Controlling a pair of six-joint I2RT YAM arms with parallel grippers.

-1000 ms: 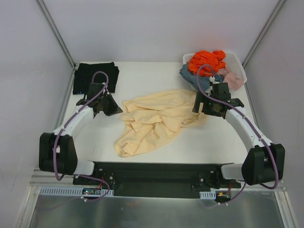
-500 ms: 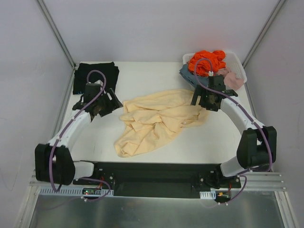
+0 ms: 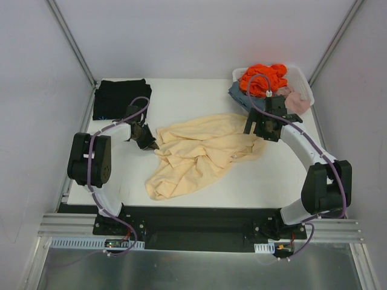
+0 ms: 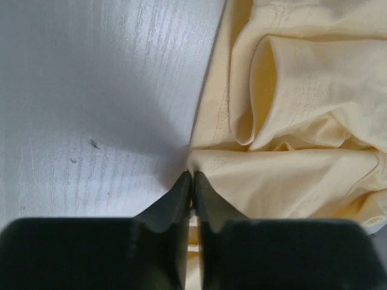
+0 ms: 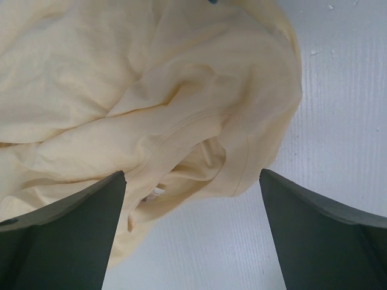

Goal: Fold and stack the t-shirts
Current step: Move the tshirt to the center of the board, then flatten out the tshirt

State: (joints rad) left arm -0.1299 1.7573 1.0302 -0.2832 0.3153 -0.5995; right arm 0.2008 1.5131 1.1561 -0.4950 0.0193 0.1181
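Now: white basket (image 3: 307, 87) holds orange, blue, pink clothes (image 3: 263, 75); left hand (image 4: 192, 176) pinches cream t-shirt (image 3: 199, 151) edge; right hand (image 5: 192, 175) spread.

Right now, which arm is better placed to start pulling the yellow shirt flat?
Left: the left pincer is shut on the yellow shirt's edge, while the right pincer hangs open above the cloth, gripping nothing.

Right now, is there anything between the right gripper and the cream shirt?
Nothing visible. The right gripper hangs with open jaws directly over the cream shirt, at its right edge, with nothing in between. The basket stands farther back, off that path.
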